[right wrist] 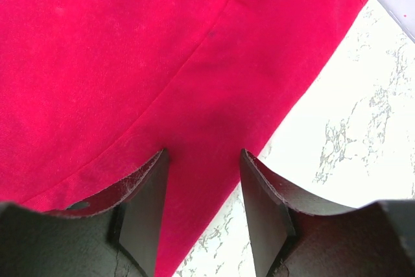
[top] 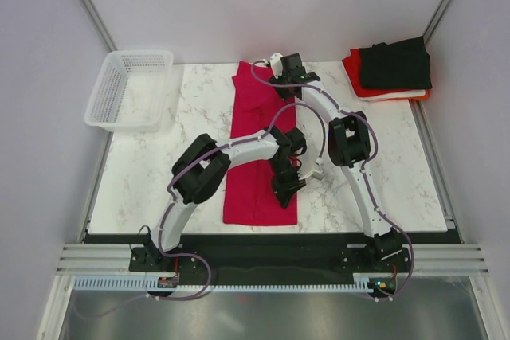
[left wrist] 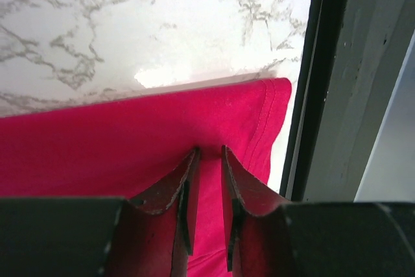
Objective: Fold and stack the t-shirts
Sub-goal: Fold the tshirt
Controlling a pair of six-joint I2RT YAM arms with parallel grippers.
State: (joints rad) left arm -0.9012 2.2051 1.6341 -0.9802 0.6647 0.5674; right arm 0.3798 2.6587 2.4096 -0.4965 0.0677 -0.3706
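The shirt (top: 247,109) lies as a long strip down the middle of the table (top: 143,173) with bare marble either side, the right gripper (right wrist: 202,154) spread wide at its far right edge and the left gripper (left wrist: 209,154) narrowed to a slit at its near right corner beside the table's edge, though whether it grips the cloth I cannot tell.

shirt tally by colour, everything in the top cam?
Crimson-pink cloth t-shirt, laid out as a long strip: 1
Black folded cloth t-shirt, top of the stack: 1
Orange-red folded cloth t-shirt, lower in the stack: 1
White folded cloth t-shirt, only its edge shows: 1
Total: 4
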